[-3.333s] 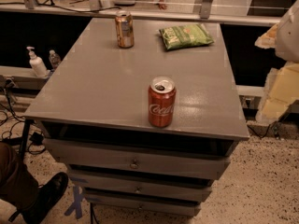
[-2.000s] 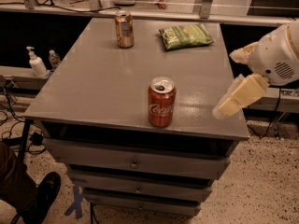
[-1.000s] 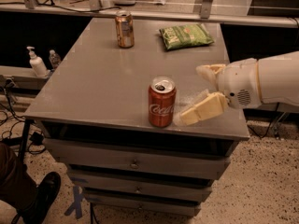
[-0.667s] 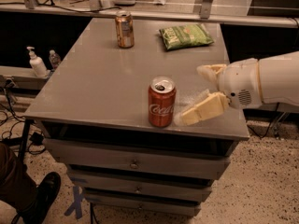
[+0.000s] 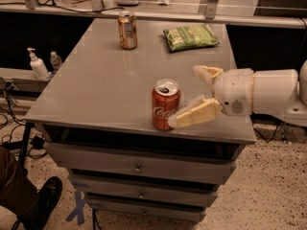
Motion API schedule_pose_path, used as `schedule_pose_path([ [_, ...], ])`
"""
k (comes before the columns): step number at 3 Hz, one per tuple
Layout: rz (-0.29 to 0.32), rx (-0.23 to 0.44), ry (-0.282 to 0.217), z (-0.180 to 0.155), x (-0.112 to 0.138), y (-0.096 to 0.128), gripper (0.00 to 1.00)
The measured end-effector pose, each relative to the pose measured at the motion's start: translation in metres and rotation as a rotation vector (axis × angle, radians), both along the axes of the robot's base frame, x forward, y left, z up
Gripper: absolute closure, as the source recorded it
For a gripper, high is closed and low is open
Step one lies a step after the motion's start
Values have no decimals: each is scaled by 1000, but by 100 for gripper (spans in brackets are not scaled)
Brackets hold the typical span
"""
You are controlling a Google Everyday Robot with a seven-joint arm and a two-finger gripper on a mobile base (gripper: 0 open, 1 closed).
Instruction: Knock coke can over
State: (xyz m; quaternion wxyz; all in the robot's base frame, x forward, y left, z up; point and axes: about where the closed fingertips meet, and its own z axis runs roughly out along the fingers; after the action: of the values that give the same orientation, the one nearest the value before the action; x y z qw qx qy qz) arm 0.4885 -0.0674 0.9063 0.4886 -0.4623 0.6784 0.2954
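The coke can, red with white script and a silver top, stands upright near the front edge of the grey table. My gripper comes in from the right at can height on a white arm. It is open and empty. Its lower cream finger points left, and its tip is at the can's lower right side, touching or almost touching. The upper finger is behind and to the right of the can, apart from it.
A gold can stands at the table's back, with a green chip bag to its right. Drawers sit under the tabletop. A soap bottle stands on a ledge at the left. A person's shoe is at the bottom left.
My gripper swung in from the far right to the can's right side. In the last moments it edged further left, bringing its lower finger up to the can. The can still stands upright.
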Motion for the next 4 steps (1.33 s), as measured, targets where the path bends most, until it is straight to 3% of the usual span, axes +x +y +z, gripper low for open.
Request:
schedule_pose_path([
  [2, 23, 86, -24, -14, 23, 33, 0],
  [4, 25, 111, -54, 2, 84, 64, 0],
])
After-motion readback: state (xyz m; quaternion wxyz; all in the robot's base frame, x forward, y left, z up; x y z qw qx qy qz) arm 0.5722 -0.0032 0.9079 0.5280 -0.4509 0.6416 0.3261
